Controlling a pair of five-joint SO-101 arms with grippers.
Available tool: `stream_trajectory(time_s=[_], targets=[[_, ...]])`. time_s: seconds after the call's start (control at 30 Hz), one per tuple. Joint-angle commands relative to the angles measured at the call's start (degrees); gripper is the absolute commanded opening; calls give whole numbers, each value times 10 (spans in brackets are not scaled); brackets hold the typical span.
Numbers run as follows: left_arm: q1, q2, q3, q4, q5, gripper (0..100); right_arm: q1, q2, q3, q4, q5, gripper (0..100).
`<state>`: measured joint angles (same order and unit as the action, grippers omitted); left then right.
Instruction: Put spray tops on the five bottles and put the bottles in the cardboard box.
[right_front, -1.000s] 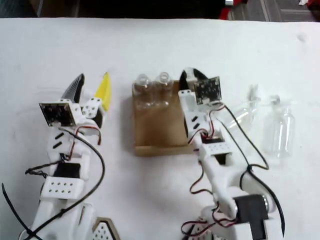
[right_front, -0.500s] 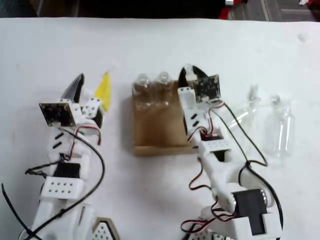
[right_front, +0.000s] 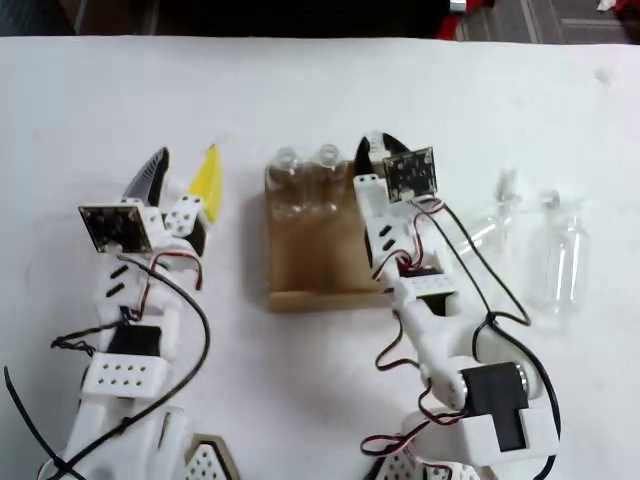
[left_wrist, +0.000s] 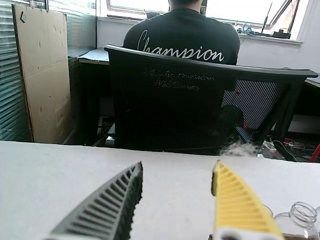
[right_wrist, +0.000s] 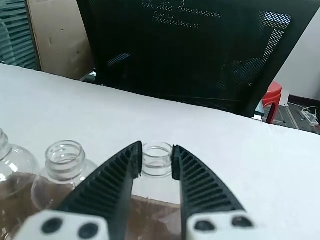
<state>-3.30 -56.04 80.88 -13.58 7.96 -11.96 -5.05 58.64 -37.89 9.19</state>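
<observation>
Bottles in box: two clear bottles (right_front: 287, 190) (right_front: 326, 185) stand upright, side by side, at the far end of the box (right_front: 320, 298). Their necks are open, with no spray tops fitted.
Third bottle: the third bottle (right_wrist: 157, 162) stands in line with those two, at the box's far corner on the right arm's side. Its neck is open as well. Cardboard shows through its lower body in the right wrist view.
Box: shallow, brown and open-topped. It sits on the white tabletop (right_front: 300, 90) between the two arms. The near part of its floor is bare.
Loose bottles: two more clear bottles (right_front: 488, 230) (right_front: 563, 265) lie on the tabletop beyond the right arm, well apart from the box. Something small and pale sits at the far end of each. I cannot tell whether these are fitted spray tops.
Right tool: the right tool (right_wrist: 156, 147) is over the box's far corner. Its two black fingers are closed against opposite sides of the third bottle's neck, grasping it.
Left tool: the left tool (right_front: 187, 150) is released. Its black finger and yellow finger are spread wide with nothing between them. It is over bare tabletop beside the box, on the side away from the loose bottles.
</observation>
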Motion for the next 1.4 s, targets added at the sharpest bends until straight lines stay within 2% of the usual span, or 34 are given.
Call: stream_trajectory(time_s=[0.0,0.2,0.4,1.0,1.1,1.27,1.37], targets=[[7,-19,-26,-1,-9,210,-3,-2,-22,-9,-4,17],[7,-19,-26,-1,-9,210,-3,-2,-22,-6,-3,33],[7,-19,-26,-1,-9,210,-4,-7,-13,3,-3,174],[7,-19,-26,-1,-9,210,-4,-100,18,7,-4,159],[7,-19,-27,-1,-9,210,-1,-157,-6,104,-2,159],[6,-19,-27,-1,-9,210,1,-260,-149,463,-4,156],[6,-19,-27,-1,-9,210,3,-275,-233,602,-4,156]])
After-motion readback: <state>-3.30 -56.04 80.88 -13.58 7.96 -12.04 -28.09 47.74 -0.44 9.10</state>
